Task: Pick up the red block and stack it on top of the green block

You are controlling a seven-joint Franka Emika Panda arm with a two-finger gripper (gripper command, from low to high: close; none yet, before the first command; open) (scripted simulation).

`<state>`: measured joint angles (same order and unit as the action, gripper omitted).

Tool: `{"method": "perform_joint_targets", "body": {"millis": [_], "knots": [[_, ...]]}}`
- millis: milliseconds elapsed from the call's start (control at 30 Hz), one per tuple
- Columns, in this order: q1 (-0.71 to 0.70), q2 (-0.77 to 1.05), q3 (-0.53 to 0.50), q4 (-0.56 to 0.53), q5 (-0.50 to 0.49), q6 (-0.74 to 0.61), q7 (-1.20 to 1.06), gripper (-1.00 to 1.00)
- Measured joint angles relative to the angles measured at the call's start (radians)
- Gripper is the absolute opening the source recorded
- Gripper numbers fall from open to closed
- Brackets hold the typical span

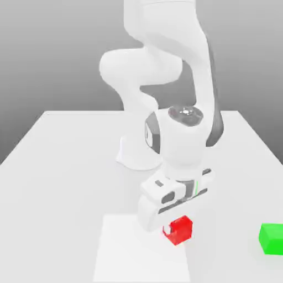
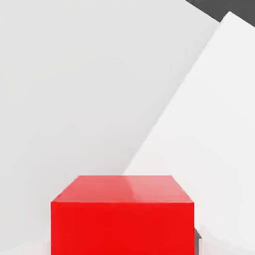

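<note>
Showing red block (image 1: 178, 230) at end effector (image 1: 176, 224) — green block (image 1: 272, 239) apart.

The green block (image 1: 272, 239) lies right of the red block (image 1: 178, 230).

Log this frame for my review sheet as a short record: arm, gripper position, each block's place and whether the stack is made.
arm: one Franka Panda, reaching down over the table
gripper: at the red block, fingers' state cannot be told
red block: directly below the hand, beside or over the right edge of the white patch in the exterior view
green block: at the exterior view's right edge
stack: not made; blocks apart
</note>
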<state>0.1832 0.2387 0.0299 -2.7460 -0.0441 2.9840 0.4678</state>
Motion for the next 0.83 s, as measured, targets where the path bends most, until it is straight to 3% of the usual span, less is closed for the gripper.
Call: {"method": "perform_joint_targets", "body": {"millis": [233,567,700,733,833], "knots": [[0.007,-0.203,0.028,-0.014,0.037,-0.19,-0.018,-1.0],[0.246,-0.075,0.164,0.323,-0.015,-0.403,0.217,-1.0],[0.289,0.046,0.152,0.365,-0.065,-0.325,0.273,-1.0],[0.298,0.081,0.142,0.368,-0.078,-0.294,0.284,1.0],[0.298,0.081,0.142,0.368,-0.078,-0.294,0.284,1.0]]}}
